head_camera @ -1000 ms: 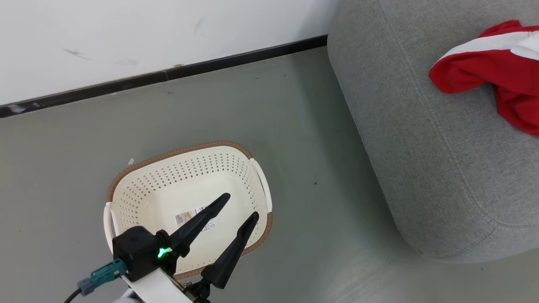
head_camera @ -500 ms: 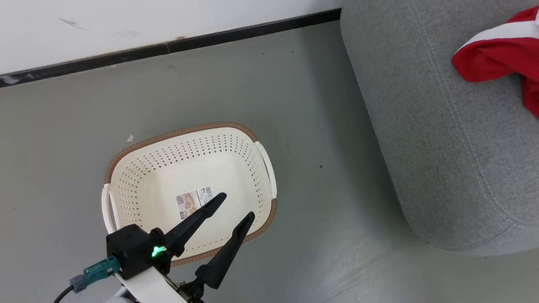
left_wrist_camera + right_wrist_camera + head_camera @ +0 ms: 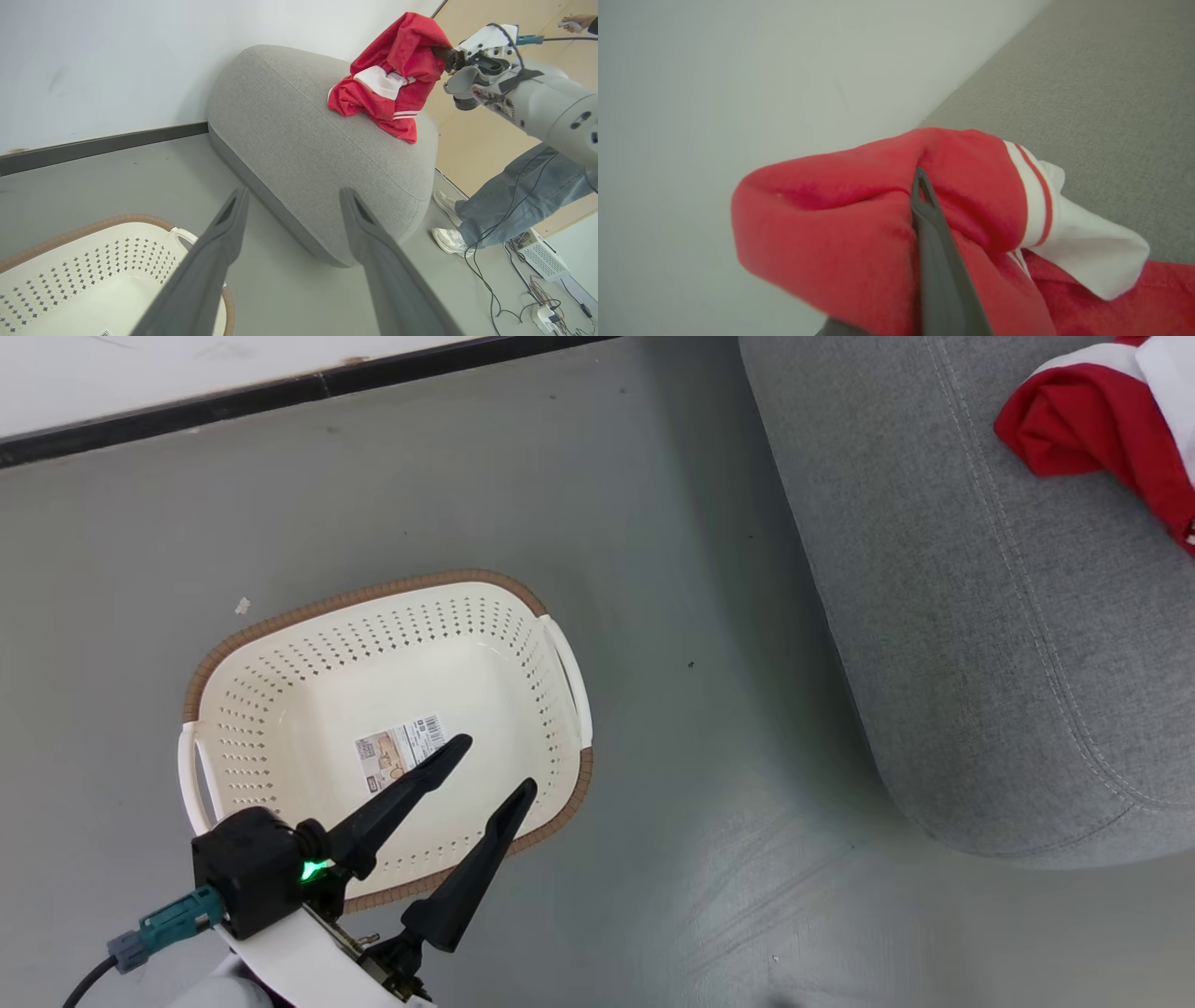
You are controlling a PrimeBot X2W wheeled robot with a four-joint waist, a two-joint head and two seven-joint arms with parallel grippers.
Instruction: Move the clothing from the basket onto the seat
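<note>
On the grey floor (image 3: 653, 569) in front of you sits the basket (image 3: 373, 590), upright, near the sofa (image 3: 980, 616) but well apart from it. Its holed walls and smooth bottom lie bare, and a paper label (image 3: 400, 753) is stuck flat on the bottom. Your left gripper (image 3: 496, 762) hangs over the basket's near side with its two fingers spread wide and nothing between them. One fingertip shows just beside the label in the head view.

Up on the sofa lies the clothing (image 3: 387, 79), a bunched red heap with white panels and stripes, resting on the top of the cushion. You cannot tell from here whether the heap is one garment or two. Your right gripper (image 3: 920, 177) is closed tight on a red fold of it, and that fold stands raised above the rest of the heap. Beyond the sofa stand a person's legs (image 3: 514, 205) in jeans and pale shoes.
</note>
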